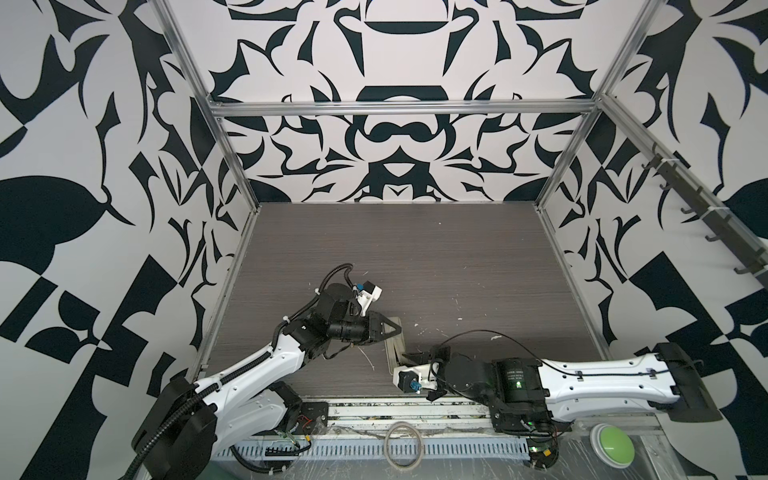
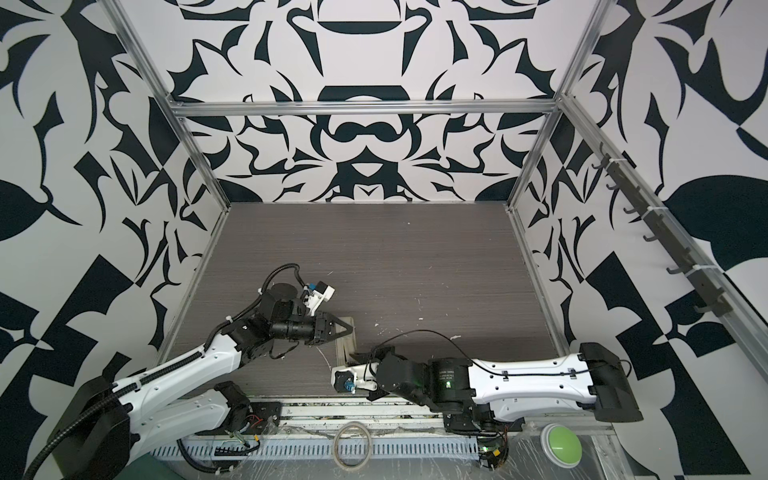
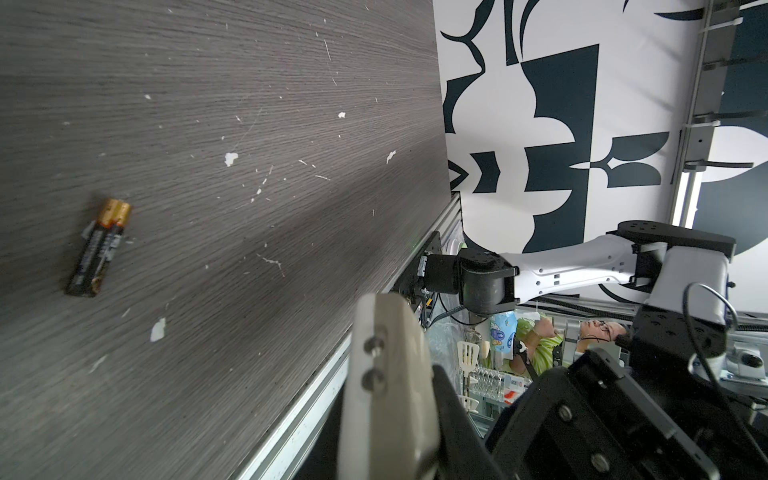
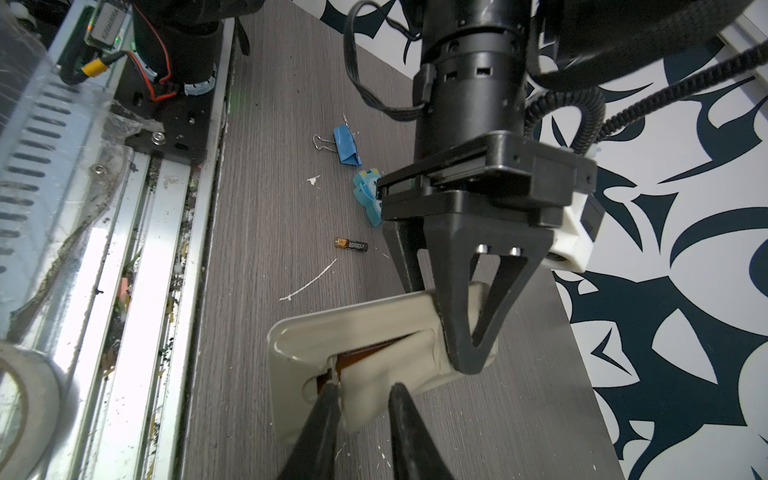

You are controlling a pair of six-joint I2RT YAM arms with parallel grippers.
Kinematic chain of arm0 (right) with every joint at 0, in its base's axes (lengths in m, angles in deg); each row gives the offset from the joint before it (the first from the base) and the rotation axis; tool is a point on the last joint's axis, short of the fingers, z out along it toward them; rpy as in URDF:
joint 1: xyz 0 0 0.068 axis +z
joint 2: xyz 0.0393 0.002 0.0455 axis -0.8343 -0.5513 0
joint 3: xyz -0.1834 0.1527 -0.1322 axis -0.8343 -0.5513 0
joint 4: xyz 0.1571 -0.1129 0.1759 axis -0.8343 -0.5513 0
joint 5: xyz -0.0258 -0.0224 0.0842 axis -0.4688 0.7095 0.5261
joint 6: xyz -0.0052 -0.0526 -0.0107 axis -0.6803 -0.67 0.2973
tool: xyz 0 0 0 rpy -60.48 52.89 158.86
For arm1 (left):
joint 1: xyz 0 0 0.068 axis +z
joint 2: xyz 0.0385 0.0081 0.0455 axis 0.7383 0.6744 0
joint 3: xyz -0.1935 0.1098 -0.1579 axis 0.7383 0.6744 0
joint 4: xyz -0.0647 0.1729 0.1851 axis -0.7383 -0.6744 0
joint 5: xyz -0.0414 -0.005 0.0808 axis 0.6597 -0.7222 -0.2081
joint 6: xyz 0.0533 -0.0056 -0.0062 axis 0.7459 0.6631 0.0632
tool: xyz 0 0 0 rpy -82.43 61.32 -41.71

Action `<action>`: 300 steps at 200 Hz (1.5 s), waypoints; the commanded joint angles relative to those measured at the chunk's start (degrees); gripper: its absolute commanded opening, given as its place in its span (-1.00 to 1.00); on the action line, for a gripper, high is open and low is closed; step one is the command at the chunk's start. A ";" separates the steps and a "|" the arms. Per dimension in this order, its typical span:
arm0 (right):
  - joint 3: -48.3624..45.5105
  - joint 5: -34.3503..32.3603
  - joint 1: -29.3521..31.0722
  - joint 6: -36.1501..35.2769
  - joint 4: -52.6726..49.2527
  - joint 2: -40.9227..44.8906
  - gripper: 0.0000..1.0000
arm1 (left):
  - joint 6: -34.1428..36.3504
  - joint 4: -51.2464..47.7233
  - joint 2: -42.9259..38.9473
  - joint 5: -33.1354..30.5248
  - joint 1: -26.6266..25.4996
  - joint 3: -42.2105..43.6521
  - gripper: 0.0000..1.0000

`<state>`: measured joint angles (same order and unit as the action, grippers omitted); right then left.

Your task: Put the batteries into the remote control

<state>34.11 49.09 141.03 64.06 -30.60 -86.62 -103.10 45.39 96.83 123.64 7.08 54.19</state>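
both top views: remote control (image 1: pixel 394 347) mostly buried under both sets of jaws. left wrist: battery (image 3: pixel 99 248) out past the left jaws smeared, looks doubled, count unclear. right wrist: blue toy (image 4: pixel 365 195) half hidden behind left jaws. brown strip (image 4: pixel 359 356) in the opening by the right jaws mostly covered, can't id. right jaws cut by frame edge; pinching or just straddling, can't tell.

remote control (image 4: pixel 316 332): cream; battery (image 4: pixel 351 245): black, copper end; clip (image 4: pixel 347 146): blue; table (image 4: pixel 270 208): grey woodgrain
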 commanded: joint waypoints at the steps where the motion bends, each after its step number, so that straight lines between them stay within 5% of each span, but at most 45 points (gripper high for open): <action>1: 1.45 -5.28 -0.99 0.07 3.40 0.15 -0.47 | 0.12 -1.81 -0.31 4.39 -0.86 -0.47 -1.00; 205: 1.86 -3.37 -0.99 1.31 2.08 -0.64 -0.17 | 0.24 -3.15 -1.03 1.15 -0.80 -1.17 -1.00; 300: 1.52 -3.15 -0.99 1.49 2.65 -0.11 0.14 | -0.27 -2.25 -0.86 0.58 -0.80 -1.10 -1.00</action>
<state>34.11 48.15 140.62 64.76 -29.90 -88.22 -103.32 43.32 96.79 122.76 6.71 54.15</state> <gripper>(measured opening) 0.552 0.246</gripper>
